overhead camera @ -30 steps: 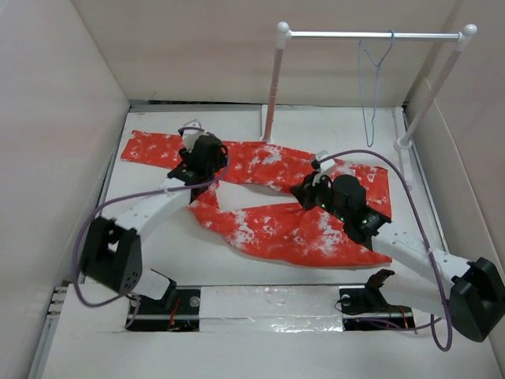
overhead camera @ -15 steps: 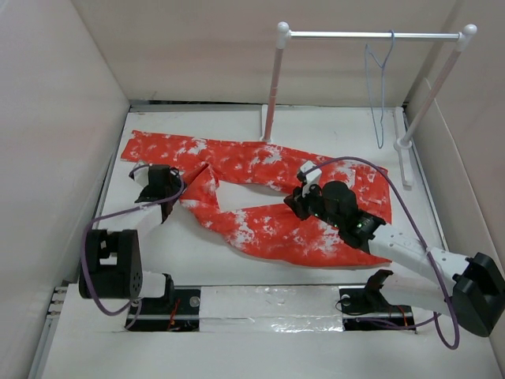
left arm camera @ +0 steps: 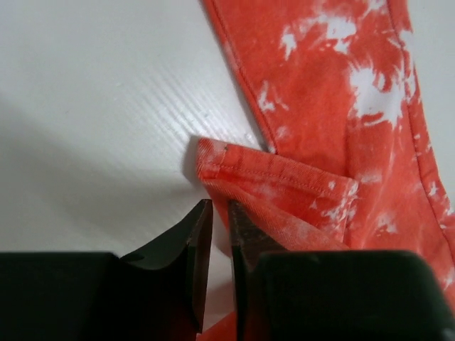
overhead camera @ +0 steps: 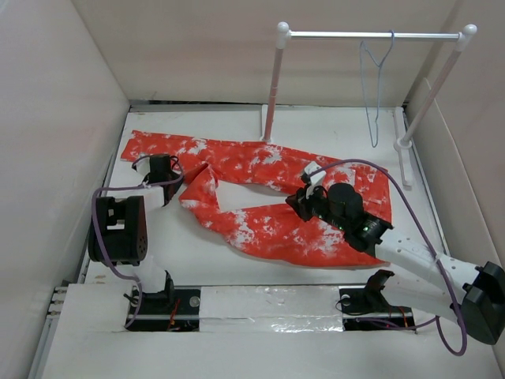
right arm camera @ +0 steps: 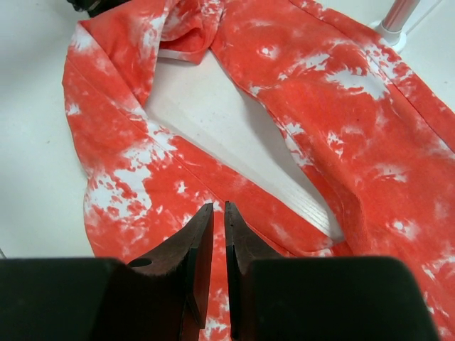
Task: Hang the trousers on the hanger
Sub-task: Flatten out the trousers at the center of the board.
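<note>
1. Left gripper point(left arm camera: 217, 209) has its jaws pressed almost together, only a thin slit between them; I see no cloth caught in that slit; a folded, stitched edge of the trousers point(left arm camera: 341, 106) lies just beyond the tips, with bare table point(left arm camera: 92, 92) beside it.
2. Right gripper point(right arm camera: 213, 209) likewise has its jaws all but closed on nothing; it hangs over the near leg of the trousers point(right arm camera: 341, 106).
3. From above, the trousers point(overhead camera: 268, 229) lie flat across the middle of the table point(overhead camera: 237, 118); one leg runs to the far left, and the other bends nearer, its end folded over.
4. From above, the left gripper point(overhead camera: 162, 168) sits at the left part of the far leg, and the right gripper point(overhead camera: 302, 201) is right of centre.
5. The hanger point(overhead camera: 371, 130) hangs by its hook from the crossbar of the rack point(overhead camera: 272, 79) at the far right, well apart from the trousers.
</note>
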### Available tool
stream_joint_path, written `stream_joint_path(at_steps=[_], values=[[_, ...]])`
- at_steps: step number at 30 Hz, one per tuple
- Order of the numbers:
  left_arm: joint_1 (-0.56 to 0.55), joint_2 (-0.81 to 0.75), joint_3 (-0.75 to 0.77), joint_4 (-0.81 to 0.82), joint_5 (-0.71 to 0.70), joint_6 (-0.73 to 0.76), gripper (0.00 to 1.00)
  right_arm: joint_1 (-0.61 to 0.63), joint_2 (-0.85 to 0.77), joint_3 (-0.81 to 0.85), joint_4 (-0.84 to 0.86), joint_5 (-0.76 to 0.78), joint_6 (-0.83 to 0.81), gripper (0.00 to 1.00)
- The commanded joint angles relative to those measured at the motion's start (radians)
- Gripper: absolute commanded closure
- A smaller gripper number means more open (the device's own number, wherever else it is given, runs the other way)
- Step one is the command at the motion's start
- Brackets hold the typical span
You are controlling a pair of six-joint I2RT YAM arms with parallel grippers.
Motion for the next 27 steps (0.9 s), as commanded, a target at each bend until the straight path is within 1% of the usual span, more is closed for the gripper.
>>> stream_joint_path(at_steps=[1, 2, 3, 6, 7, 9, 10, 12, 13, 15, 18, 19, 21, 22, 23, 25, 26, 27], values=[[0.007, 0.030, 0.076, 0.036, 0.010, 0.008, 0.88, 0.010, -0.008, -0.001, 0.017, -0.001, -0.010, 0.83], [0.007, 0.033, 0.094, 0.018, 0.004, 0.013, 1.00, 0.010, -0.010, -0.001, 0.017, -0.001, -0.008, 0.82], [0.007, 0.033, 0.100, 0.002, -0.004, 0.014, 1.00, 0.010, -0.013, 0.001, 0.011, -0.001, -0.008, 0.82], [0.007, -0.031, 0.088, -0.021, -0.032, 0.014, 1.00, 0.010, -0.024, -0.001, 0.013, -0.002, -0.008, 0.82], [0.007, -0.092, 0.080, -0.025, -0.041, 0.014, 1.00, 0.010, -0.027, -0.001, 0.011, -0.002, -0.008, 0.82], [0.007, -0.160, 0.073, -0.057, -0.058, 0.017, 1.00, 0.010, -0.030, -0.001, 0.008, -0.002, -0.010, 0.82], [0.007, -0.230, 0.073, -0.079, -0.094, 0.022, 1.00, 0.010, -0.030, -0.002, 0.007, -0.001, -0.011, 0.82], [0.007, -0.298, 0.077, -0.155, -0.145, 0.027, 1.00, 0.010, -0.044, -0.002, -0.001, -0.013, -0.013, 0.82], [0.007, -0.367, 0.083, -0.209, -0.195, 0.043, 1.00, 0.010, -0.059, -0.004, -0.004, -0.019, -0.011, 0.82], [0.007, -0.468, 0.077, -0.235, -0.220, 0.069, 1.00, 0.010, -0.074, -0.007, -0.006, -0.030, -0.010, 0.82], [0.007, -0.495, 0.031, -0.216, -0.132, 0.097, 1.00, 0.010, -0.073, -0.019, 0.040, -0.038, 0.003, 0.82], [0.007, -0.454, 0.025, -0.214, -0.101, 0.090, 1.00, 0.010, -0.068, -0.015, 0.036, -0.045, 0.003, 0.82], [0.007, -0.386, 0.025, -0.206, -0.079, 0.067, 0.85, 0.010, -0.059, 0.005, 0.001, -0.074, -0.006, 0.82], [0.007, -0.312, 0.028, -0.200, -0.058, 0.063, 0.78, 0.021, -0.060, 0.010, -0.018, -0.073, -0.011, 0.82], [0.007, -0.276, 0.039, -0.176, -0.046, 0.063, 0.64, 0.021, -0.065, 0.011, -0.035, -0.068, -0.019, 0.82], [0.016, -0.180, 0.057, -0.160, -0.023, 0.054, 0.58, 0.030, -0.092, -0.002, -0.059, -0.053, -0.022, 0.82], [0.016, -0.153, 0.076, -0.142, -0.012, 0.051, 0.54, 0.030, -0.102, -0.011, -0.062, -0.053, -0.022, 0.82], [0.027, -0.115, 0.080, -0.130, -0.003, 0.045, 0.53, 0.030, -0.116, -0.022, -0.062, -0.053, -0.022, 0.82]])
